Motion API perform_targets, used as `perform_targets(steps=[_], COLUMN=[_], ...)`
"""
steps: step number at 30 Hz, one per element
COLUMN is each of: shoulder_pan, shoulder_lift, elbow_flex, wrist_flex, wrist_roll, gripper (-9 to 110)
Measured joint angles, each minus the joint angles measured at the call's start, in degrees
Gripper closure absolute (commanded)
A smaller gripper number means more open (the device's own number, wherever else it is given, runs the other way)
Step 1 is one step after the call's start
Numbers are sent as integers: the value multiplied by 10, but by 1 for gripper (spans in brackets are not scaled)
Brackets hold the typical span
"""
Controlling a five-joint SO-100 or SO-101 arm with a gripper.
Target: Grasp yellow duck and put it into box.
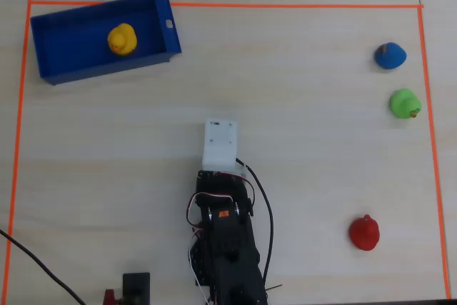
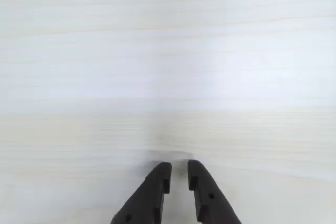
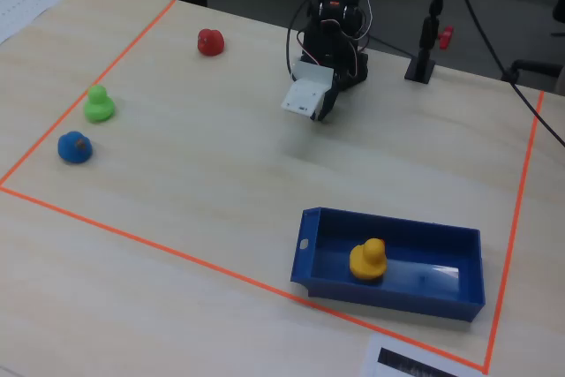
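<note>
The yellow duck (image 1: 122,39) sits upright inside the blue box (image 1: 68,22) at the top left of the overhead view. In the fixed view the duck (image 3: 368,260) is in the middle of the box (image 3: 441,300) near the front right. My gripper (image 2: 179,167) is folded back close to the arm's base, far from the box. Its dark jaws are nearly together with nothing between them, over bare table. In the overhead view the white wrist housing (image 1: 219,144) hides the jaws. In the fixed view the gripper (image 3: 323,114) points down at the table.
A blue duck (image 1: 390,56), a green duck (image 1: 405,103) and a red duck (image 1: 364,233) stand along the right side in the overhead view. Orange tape (image 1: 285,6) frames the work area. A black stand (image 3: 425,64) and cables lie beside the arm's base.
</note>
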Motion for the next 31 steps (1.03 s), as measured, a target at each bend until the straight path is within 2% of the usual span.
perform_targets(steps=[31], shoulder_pan=[8], shoulder_lift=[1], elbow_flex=[0], wrist_flex=[0], wrist_roll=[9], gripper=[101])
